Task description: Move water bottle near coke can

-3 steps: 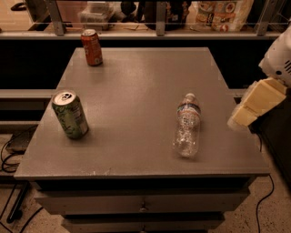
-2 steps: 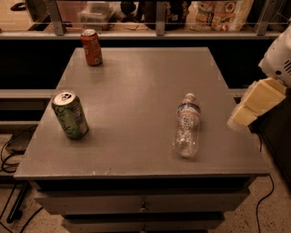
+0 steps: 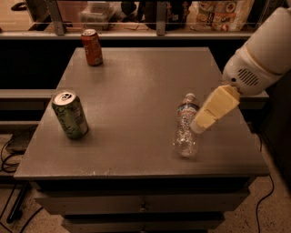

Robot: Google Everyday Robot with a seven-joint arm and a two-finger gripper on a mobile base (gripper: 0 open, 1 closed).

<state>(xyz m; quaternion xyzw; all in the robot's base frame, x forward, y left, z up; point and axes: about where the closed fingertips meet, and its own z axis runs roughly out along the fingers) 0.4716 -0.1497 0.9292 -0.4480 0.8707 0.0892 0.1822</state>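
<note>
The water bottle (image 3: 186, 127), clear and crinkled with a white cap and a label band, lies on its side on the right part of the grey table (image 3: 136, 91), cap pointing away. The coke can (image 3: 92, 47), red-orange with a silver top, stands upright at the table's far left corner. My gripper (image 3: 200, 126) reaches in from the right on a white arm; its cream-coloured tip hangs just right of the bottle, over its middle.
A green-patterned can (image 3: 70, 113) with a silver top stands near the table's left edge. A shelf with boxes and bags (image 3: 218, 13) runs behind the table. Drawers sit below the front edge. Cables lie on the floor at the left and right.
My arm and gripper have moved left, from beyond the table's right edge to just beside the bottle. The bottle and both cans lie where they were.
</note>
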